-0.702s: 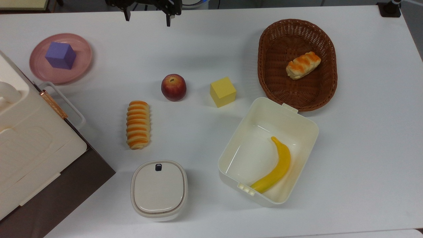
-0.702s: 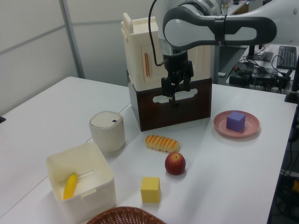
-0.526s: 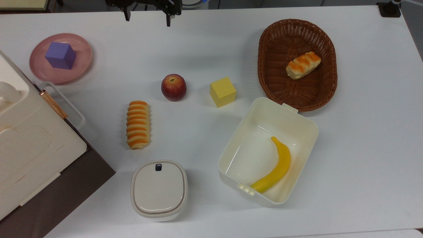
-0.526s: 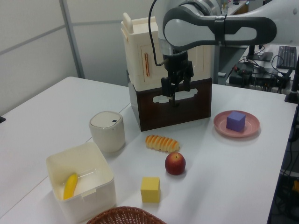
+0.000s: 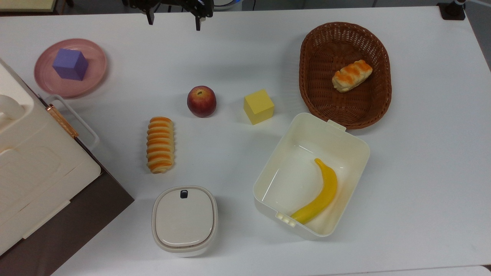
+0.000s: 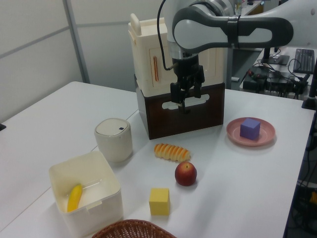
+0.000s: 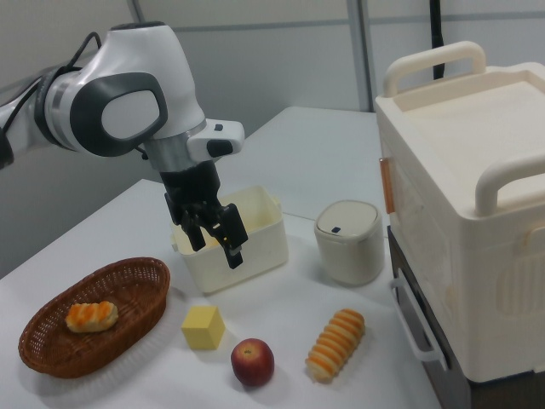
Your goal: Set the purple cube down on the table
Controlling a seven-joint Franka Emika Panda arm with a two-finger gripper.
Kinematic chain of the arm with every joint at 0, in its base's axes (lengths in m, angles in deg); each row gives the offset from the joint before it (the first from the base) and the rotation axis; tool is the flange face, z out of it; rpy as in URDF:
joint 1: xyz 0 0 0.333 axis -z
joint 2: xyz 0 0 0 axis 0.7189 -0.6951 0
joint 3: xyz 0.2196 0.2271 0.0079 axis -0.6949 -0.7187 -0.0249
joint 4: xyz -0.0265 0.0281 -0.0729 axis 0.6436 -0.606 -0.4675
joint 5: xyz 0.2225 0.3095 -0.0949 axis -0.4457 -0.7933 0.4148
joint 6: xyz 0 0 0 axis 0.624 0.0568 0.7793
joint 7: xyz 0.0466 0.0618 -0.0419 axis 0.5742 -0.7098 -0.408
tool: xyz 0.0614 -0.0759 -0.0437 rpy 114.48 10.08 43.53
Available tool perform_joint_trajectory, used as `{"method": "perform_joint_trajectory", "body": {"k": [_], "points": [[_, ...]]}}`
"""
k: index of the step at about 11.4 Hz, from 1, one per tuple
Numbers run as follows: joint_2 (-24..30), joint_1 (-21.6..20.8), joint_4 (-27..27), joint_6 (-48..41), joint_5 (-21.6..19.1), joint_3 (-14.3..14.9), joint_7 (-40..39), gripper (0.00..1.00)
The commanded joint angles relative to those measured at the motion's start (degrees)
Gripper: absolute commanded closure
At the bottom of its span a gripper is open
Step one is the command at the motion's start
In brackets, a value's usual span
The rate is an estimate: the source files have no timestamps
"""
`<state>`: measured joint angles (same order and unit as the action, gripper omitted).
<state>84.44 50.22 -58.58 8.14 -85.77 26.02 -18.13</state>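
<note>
White and smooth, the table (image 5: pixel 238 57) carries everything; one purple cube (image 5: pixel 70 64) sits on one round pink plate (image 5: pixel 94 73) near the top view's left edge, well apart from the gripper (image 5: pixel 174 23), which hangs above the table at the top view's upper edge with its two fingers spread wide and nothing between them; in the right view the gripper (image 7: pixel 215 243) hangs in front of the white tub. One yellow cube (image 5: pixel 258 106) stands near the middle, with one red apple (image 5: pixel 201 101) beside it on the top view's left; two striped bread rolls are present, one (image 5: pixel 160 144) lying on the table below the apple and one (image 5: pixel 351 75) lying in the single brown wicker basket (image 5: pixel 322 38); one banana (image 5: pixel 318 195) lies in the one open white tub (image 5: pixel 345 142); one lidded round container (image 5: pixel 184 220) stands near the top view's lower edge; one large cream case on a dark brown base (image 5: pixel 34 180) fills the top view's lower left corner.
</note>
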Motion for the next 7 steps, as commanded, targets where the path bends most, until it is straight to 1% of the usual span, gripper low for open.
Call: {"method": "perform_joint_trajectory", "body": {"k": [1, 4, 7], "points": [[0.7, 0.9, -0.5, -0.9, -1.5, 1.4, -3.8, 0.0], [1.0, 8.7, -0.5, -0.8, -1.5, 1.4, -11.9, 0.0], [1.5, 18.9, -1.3, -1.0, -1.3, 1.4, -21.7, 0.0]]}}
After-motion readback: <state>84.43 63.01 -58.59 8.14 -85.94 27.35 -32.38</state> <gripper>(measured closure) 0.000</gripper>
